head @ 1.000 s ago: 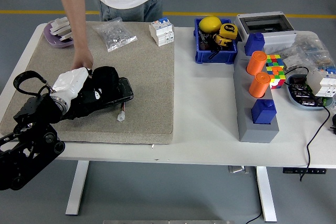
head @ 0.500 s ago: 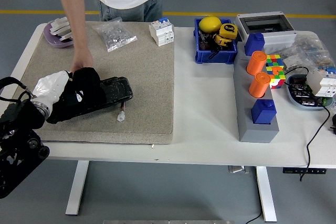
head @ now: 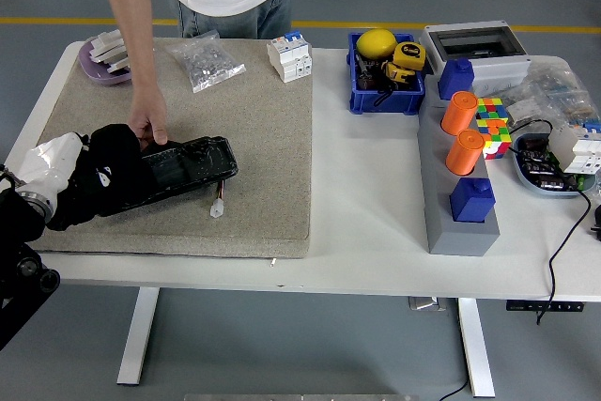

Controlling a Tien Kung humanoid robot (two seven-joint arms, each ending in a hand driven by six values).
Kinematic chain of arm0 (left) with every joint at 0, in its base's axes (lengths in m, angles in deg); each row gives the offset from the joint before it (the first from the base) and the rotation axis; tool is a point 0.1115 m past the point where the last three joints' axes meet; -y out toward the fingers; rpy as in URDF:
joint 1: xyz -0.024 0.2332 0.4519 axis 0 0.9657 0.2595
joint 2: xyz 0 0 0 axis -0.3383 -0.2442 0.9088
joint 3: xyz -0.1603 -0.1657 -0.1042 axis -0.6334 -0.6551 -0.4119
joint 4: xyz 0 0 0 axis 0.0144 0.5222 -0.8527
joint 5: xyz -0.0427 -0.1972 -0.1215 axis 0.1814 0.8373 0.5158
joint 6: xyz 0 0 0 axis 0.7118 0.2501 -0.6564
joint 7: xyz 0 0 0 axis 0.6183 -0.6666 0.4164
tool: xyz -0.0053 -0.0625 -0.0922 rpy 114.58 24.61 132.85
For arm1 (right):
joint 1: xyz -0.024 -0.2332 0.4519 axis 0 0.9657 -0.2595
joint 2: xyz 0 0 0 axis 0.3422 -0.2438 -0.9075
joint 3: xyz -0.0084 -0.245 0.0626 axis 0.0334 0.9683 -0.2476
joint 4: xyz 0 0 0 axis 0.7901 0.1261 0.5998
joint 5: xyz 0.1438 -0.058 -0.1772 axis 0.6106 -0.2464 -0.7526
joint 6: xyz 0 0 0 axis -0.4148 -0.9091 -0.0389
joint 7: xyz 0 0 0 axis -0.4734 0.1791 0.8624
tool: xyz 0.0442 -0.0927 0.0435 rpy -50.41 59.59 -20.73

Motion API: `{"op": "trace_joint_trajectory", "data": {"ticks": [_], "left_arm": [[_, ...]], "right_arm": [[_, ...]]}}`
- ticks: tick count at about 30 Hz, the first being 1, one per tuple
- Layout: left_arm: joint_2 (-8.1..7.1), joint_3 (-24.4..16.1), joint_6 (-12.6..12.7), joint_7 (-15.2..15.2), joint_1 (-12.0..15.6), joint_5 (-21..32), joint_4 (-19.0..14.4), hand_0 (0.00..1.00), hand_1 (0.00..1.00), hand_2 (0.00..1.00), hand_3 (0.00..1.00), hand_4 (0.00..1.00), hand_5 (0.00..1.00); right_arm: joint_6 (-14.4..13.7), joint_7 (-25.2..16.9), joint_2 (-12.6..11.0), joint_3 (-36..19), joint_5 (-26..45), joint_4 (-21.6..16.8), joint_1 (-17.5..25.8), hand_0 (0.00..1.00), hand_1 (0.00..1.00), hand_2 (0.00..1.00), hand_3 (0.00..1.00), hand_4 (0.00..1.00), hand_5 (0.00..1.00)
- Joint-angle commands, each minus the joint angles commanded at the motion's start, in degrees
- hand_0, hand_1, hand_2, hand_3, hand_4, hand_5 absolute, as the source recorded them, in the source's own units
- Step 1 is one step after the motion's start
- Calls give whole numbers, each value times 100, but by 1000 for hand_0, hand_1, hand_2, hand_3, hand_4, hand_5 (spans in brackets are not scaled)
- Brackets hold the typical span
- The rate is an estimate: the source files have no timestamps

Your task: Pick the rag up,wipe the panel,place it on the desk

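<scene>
A glossy black panel (head: 188, 164) lies on the tan felt mat (head: 263, 138) at the table's left. My left hand (head: 58, 164), white-backed, is shut on a black rag (head: 111, 168) that rests on the panel's left end. The rag covers that end, and my fingers are buried in it. A person stands at the far side, one hand (head: 148, 125) pressing the panel's far edge just right of the rag. A small white connector (head: 217, 208) on a thin wire lies beside the panel's near edge. My right arm does not show.
At the mat's back stand a purple tray of white parts (head: 106, 53), a clear bag (head: 208, 63) and a white breaker (head: 289, 55). To the right are a blue bin (head: 385, 91), a grey box (head: 470, 44), a grey block with orange cylinders (head: 460, 204) and a colour cube (head: 491, 124).
My left hand has slid the rag leftward along the panel, from its middle to its left end, uncovering most of the panel. The person's hand stays on the far edge.
</scene>
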Motion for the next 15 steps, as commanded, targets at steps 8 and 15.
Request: {"op": "trace_joint_trajectory", "data": {"ticks": [8, 15], "left_arm": [[-45, 8, 10, 5, 102, 16, -3, 203, 155, 537, 527, 226, 2], [-7, 190, 36, 10, -39, 37, -83, 203, 155, 538, 528, 233, 2]], "right_arm": [[3, 2, 0, -14, -3, 0, 12, 753, 616, 640, 622, 998, 628], [-3, 0, -2, -4, -5, -5, -6, 753, 616, 639, 622, 998, 628]]}}
